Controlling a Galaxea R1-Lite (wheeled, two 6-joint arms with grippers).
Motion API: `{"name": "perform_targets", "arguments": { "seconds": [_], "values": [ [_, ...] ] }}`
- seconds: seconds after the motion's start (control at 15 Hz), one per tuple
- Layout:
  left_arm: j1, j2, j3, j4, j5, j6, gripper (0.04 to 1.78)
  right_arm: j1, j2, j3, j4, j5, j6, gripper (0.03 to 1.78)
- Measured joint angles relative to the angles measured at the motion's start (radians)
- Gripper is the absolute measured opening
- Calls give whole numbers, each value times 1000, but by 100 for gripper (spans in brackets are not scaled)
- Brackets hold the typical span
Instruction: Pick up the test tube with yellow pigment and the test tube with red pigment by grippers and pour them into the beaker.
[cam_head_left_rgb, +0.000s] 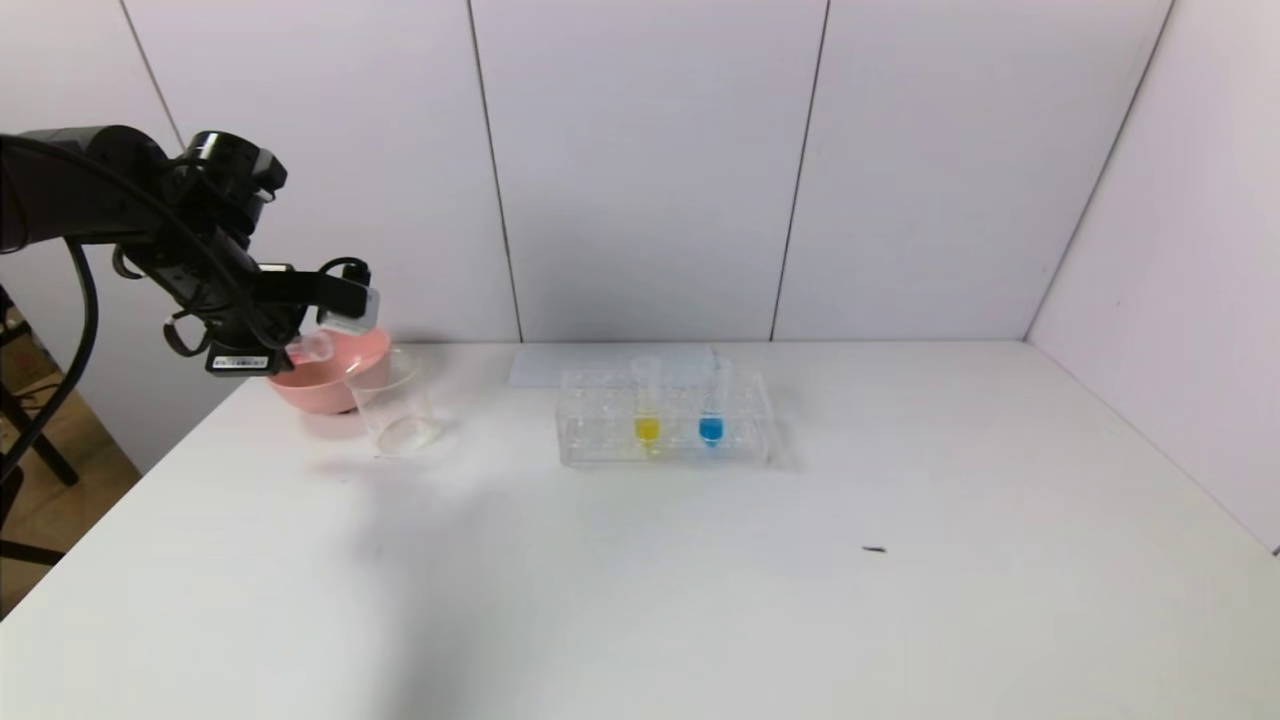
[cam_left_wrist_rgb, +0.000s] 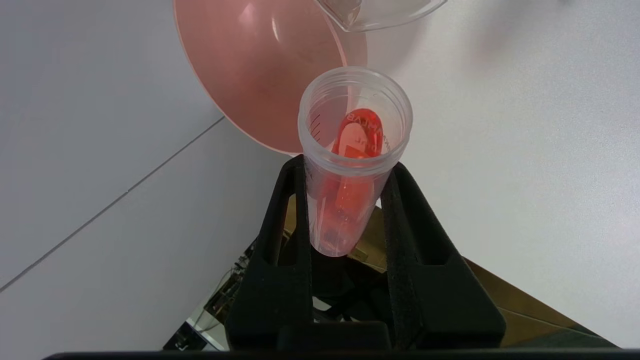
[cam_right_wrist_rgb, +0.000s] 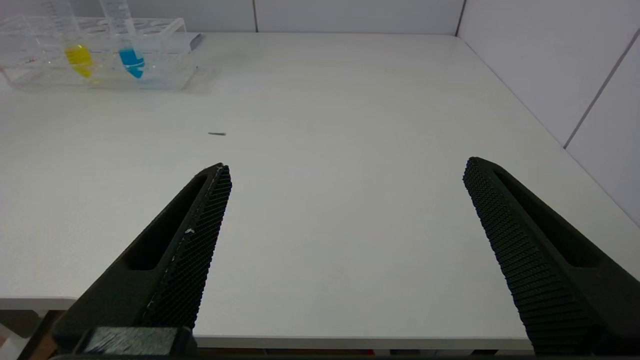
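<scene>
i see my left hand (cam_left_wrist_rgb: 345, 210) clamped on the red tube (cam_left_wrist_rgb: 352, 165), which is tipped over with its mouth toward the pink bowl (cam_head_left_rgb: 330, 375), just beside the beaker (cam_head_left_rgb: 395, 405) at the worktop's (cam_head_left_rgb: 700, 580) far left. the yellow tube (cam_head_left_rgb: 647, 400) stands upright in the clear rack (cam_head_left_rgb: 665, 420) next to a blue tube (cam_head_left_rgb: 711, 405). my right hand (cam_right_wrist_rgb: 345, 172) hangs wide open and empty over the worktop's near edge.

A: What's on the white bench (cam_head_left_rgb: 700, 600)?
B: A clear tube rack (cam_head_left_rgb: 665, 432) mid-bench holding a blue-tipped tube (cam_head_left_rgb: 712, 405); a pink bowl (cam_head_left_rgb: 322, 378) far left.
A: Else?
B: A small dark speck (cam_head_left_rgb: 874, 549) nearer right.
</scene>
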Motion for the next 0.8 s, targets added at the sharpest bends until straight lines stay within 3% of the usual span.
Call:
{"name": "perform_targets", "arguments": {
  "seconds": [0.8],
  "values": [
    [-23, 3, -3, 0, 55, 37, 44, 0, 0, 0, 0, 0, 0, 170]
  ]
}}
